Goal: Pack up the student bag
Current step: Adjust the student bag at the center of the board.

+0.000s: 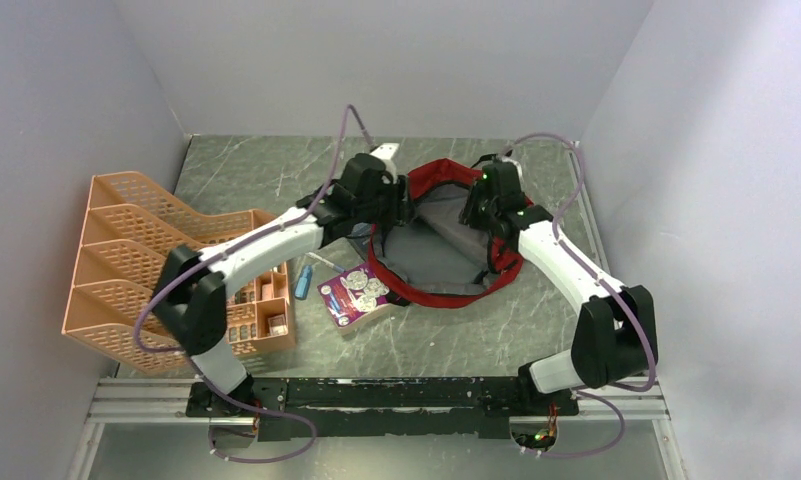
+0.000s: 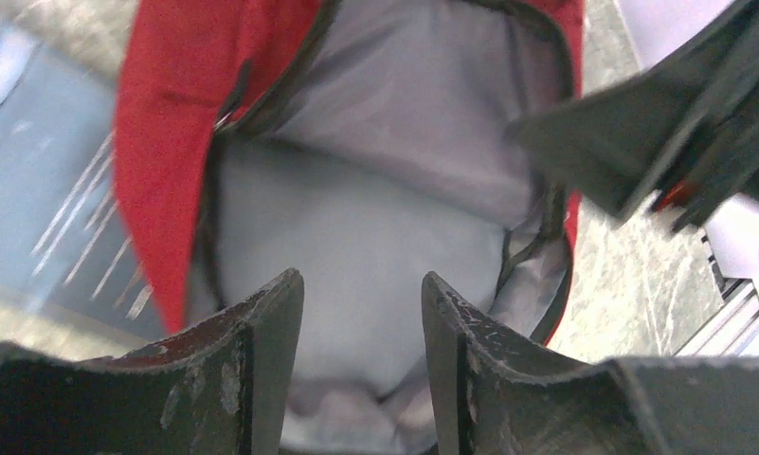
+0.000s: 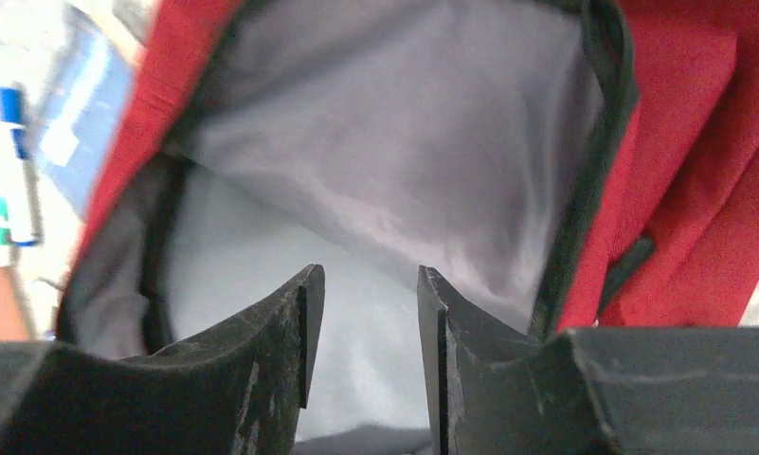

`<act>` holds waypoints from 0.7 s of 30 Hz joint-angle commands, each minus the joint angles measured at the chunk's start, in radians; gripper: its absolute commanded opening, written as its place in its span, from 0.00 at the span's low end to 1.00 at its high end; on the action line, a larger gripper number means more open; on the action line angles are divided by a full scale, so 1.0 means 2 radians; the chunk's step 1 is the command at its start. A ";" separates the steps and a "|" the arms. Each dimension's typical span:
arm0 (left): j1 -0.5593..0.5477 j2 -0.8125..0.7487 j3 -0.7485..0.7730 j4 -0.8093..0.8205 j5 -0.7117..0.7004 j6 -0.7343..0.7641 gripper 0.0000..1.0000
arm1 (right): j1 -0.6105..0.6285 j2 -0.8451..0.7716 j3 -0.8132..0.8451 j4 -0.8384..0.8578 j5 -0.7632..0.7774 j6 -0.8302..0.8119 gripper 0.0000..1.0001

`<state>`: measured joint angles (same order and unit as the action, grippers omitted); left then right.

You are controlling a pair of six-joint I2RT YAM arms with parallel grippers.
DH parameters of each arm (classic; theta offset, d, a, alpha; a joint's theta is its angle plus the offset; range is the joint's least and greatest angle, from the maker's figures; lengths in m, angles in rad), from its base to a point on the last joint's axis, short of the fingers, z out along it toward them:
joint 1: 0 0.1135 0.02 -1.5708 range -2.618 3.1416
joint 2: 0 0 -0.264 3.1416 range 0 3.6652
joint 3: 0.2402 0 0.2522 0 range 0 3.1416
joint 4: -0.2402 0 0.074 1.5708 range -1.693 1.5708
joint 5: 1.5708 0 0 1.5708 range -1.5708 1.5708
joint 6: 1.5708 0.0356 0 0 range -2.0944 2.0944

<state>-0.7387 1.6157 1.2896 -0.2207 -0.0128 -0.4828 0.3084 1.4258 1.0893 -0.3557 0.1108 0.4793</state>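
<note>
Left arm (image 1: 246, 245) runs from its base up and across to the left rim of the soft red fabric backpack with grey lining (image 1: 431, 250), elbow bent, wrist tipped down over the bag's opening. Left gripper (image 2: 361, 284) is spread, with a clear gap between the two black fingers. Nothing is pinched; only grey lining shows behind the gap.

Right arm (image 1: 576, 280) mirrors it, reaching from its base to the right rim of the backpack with its wrist angled down and inward. Right gripper (image 3: 366, 275) is also spread with nothing between the fingers, pointing into the open mouth of the bag. The two wrists face each other across the opening, and the right one shows as a dark blurred shape at the upper right of the left wrist view.

The backpack lies flat, centre-far on the grey-green marbled tabletop (image 1: 536, 320). It is unzipped wide, with the red rim ringing the grey inside.

Well left of the backpack stands an orange plastic mesh desk organiser (image 1: 146, 250), with small items in its near compartments, too small to identify. Between organiser and backpack lies a blue-handled pen-like tool (image 1: 303, 280). Just beside the backpack's near-left rim lies a flat purple packet with pale round pieces (image 1: 354, 295).

Plain pale walls (image 1: 396, 60) enclose the table on the left, far and right sides. A black rail (image 1: 376, 395) runs along the near edge, nearer than the backpack
</note>
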 commanded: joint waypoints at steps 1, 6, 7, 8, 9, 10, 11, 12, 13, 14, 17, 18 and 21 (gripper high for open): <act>-0.020 0.084 0.071 0.081 0.040 0.018 0.53 | 0.001 0.004 -0.050 0.006 0.018 0.046 0.45; -0.025 0.183 0.126 0.099 0.060 0.022 0.57 | 0.002 0.003 -0.084 0.012 0.066 0.038 0.45; -0.025 0.196 0.126 0.105 0.061 0.023 0.58 | 0.002 0.003 -0.086 0.009 0.078 0.035 0.46; -0.025 0.207 0.124 0.106 0.061 0.024 0.59 | 0.002 0.004 -0.086 0.004 0.089 0.032 0.46; -0.025 0.216 0.124 0.119 0.060 0.024 0.60 | 0.002 0.005 -0.085 -0.001 0.101 0.030 0.47; -0.025 0.224 0.125 0.121 0.058 0.026 0.61 | 0.002 0.006 -0.085 -0.006 0.113 0.027 0.48; -0.025 0.231 0.126 0.120 0.054 0.027 0.62 | 0.002 0.006 -0.085 -0.010 0.126 0.024 0.49; -0.025 0.237 0.129 0.118 0.050 0.028 0.62 | 0.002 0.006 -0.086 -0.011 0.139 0.021 0.50; -0.025 0.243 0.132 0.115 0.048 0.030 0.63 | 0.002 0.007 -0.088 -0.014 0.155 0.017 0.50; -0.025 0.249 0.136 0.112 0.045 0.033 0.63 | 0.000 0.008 -0.089 -0.017 0.169 0.013 0.51; -0.024 0.262 0.150 0.090 0.032 0.040 0.63 | -0.004 0.009 -0.088 -0.030 0.209 0.005 0.53; -0.024 0.264 0.150 0.087 0.029 0.041 0.63 | -0.007 0.007 -0.090 -0.031 0.219 0.003 0.53; -0.019 0.266 0.148 0.087 0.027 0.042 0.63 | -0.023 0.000 -0.100 -0.028 0.227 -0.004 0.55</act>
<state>-0.7860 2.1479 1.5482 -0.0566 0.0635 -0.4240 0.2974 1.4406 0.9169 -0.3946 0.4522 0.4976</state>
